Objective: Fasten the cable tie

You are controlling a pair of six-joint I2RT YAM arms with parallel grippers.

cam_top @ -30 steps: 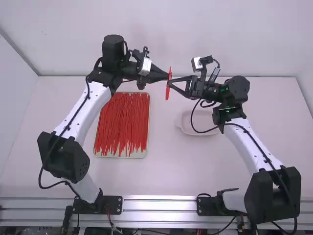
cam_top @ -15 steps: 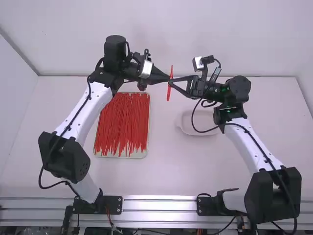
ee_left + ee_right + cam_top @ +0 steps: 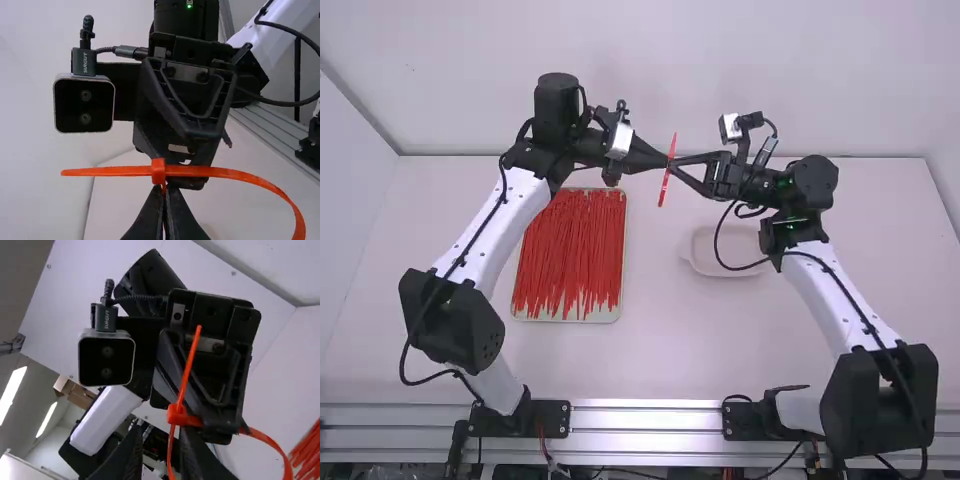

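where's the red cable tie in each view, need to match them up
High view: the cable tie is a thin red strip at top middle, held in the air between the left gripper and the right gripper.
Left wrist view: it runs across the lower middle, in front of the right gripper.
Right wrist view: it runs up the middle, in front of the left gripper.
Shared landmark: the spot where the two grippers meet.

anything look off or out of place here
Nothing stands out. The cable tie is up in the air where the left claw and right claw meet, the spare ties all lie on their tray, none spilled, and the dish sits flat.
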